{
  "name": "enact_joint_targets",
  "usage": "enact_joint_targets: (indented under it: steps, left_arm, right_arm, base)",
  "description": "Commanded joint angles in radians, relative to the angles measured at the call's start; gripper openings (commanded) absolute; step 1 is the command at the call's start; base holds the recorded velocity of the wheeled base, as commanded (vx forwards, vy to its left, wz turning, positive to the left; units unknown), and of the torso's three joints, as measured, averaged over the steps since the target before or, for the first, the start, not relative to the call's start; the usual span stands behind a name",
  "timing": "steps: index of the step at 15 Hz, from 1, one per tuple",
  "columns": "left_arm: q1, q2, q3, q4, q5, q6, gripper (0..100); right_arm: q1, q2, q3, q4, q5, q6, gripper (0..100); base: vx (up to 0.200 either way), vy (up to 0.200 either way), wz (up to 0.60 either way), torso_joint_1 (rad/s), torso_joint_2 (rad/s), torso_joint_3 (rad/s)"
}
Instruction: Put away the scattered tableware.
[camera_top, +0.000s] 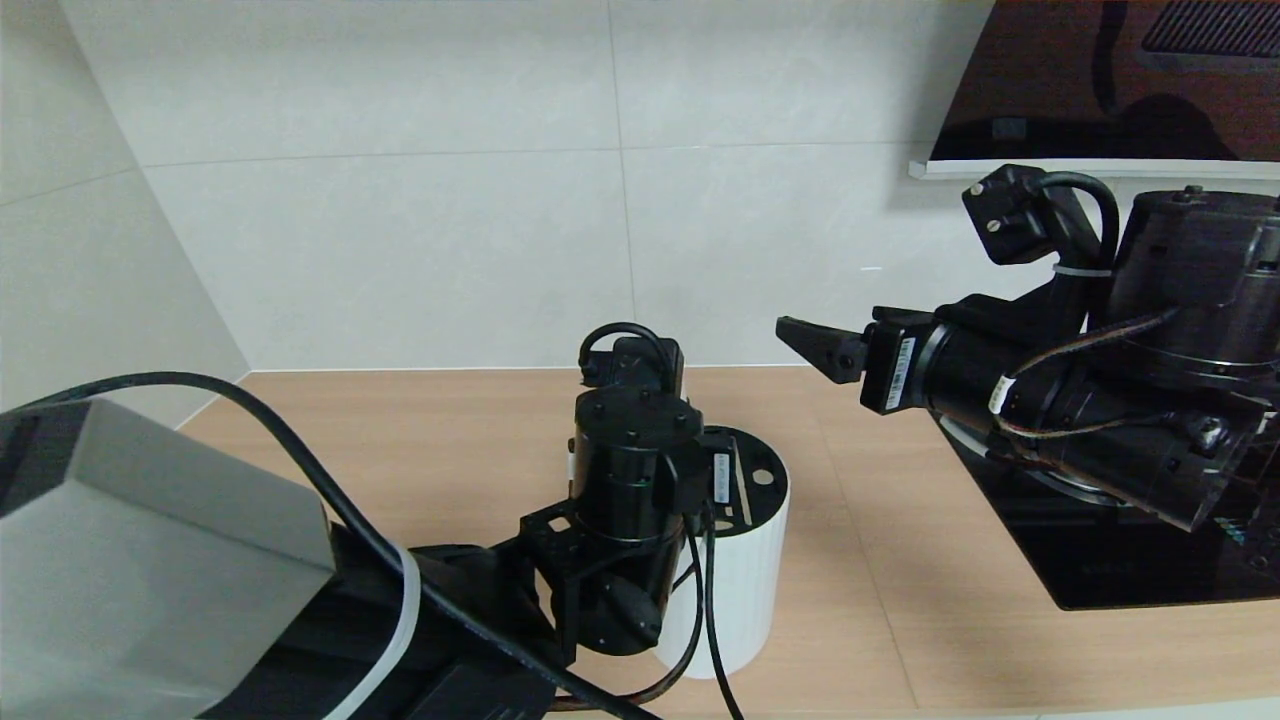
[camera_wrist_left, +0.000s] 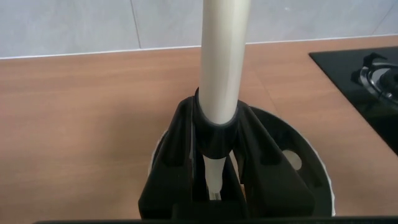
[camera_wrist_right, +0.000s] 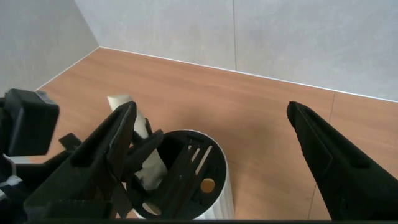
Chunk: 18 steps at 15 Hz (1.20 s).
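Though the arms cover much of it, the wood worktop runs back to a pale tiled wall. Black hob set into the worktop on the right side, burner visible in the left wrist view.

Holder: white ribbed cylinder, upright on the worktop near the middle, apart from the hob. Black insert with slots and round holes caps its top.

Left arm comes in from the near left, wrist directly above the holder, nearly level. Left hand: fingers clamped on the utensil just above the insert.

Right arm raised above the hob's edge. Right hand: fingers spread wide, nothing between them, up in the air and apart from the holder.

Utensil: cream, round handle, gripped part-way along by the left hand. Its thinner lower end goes down into the insert between the slots. Right wrist view shows the handle leaning slightly off vertical. Kind of utensil: cannot tell, the working end is hidden inside the holder. Whether it touches the bottom: cannot tell.
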Motion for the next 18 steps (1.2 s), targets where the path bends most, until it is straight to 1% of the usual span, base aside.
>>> enact_joint_targets:
  steps: [1, 4, 5, 15, 17, 18]
  left_arm:
    - [0.0, 0.002, 0.0, 0.0, 0.001, 0.0, 0]
    - [0.0, 0.002, 0.0, 0.0, 0.001, 0.0, 0]
    - [0.0, 0.002, 0.002, 0.0, 0.002, 0.0, 100]
    - [-0.003, -0.013, 0.009, 0.0, 0.002, 0.0, 100]
    - [-0.003, -0.073, 0.046, -0.002, -0.006, 0.0, 100]
    - [-0.003, -0.073, 0.046, -0.002, -0.006, 0.0, 100]
  right_arm:
    - [0.001, 0.001, 0.0, -0.001, 0.0, 0.0, 100]
    - [0.001, 0.001, 0.0, -0.001, 0.0, 0.0, 100]
    - [0.001, 0.001, 0.0, -0.001, 0.0, 0.0, 100]
    - [0.001, 0.001, 0.001, -0.001, 0.0, 0.0, 100]
    - [0.001, 0.001, 0.001, -0.001, 0.0, 0.0, 100]
    - [0.001, 0.001, 0.001, -0.001, 0.0, 0.0, 100]
  base:
    - [0.0, 0.0, 0.0, 0.0, 0.0, 0.0]
    - [0.0, 0.0, 0.0, 0.0, 0.0, 0.0]
    - [0.0, 0.0, 0.0, 0.0, 0.0, 0.0]
    - [0.0, 0.0, 0.0, 0.0, 0.0, 0.0]
    - [0.0, 0.0, 0.0, 0.0, 0.0, 0.0]
    - [0.0, 0.0, 0.0, 0.0, 0.0, 0.0]
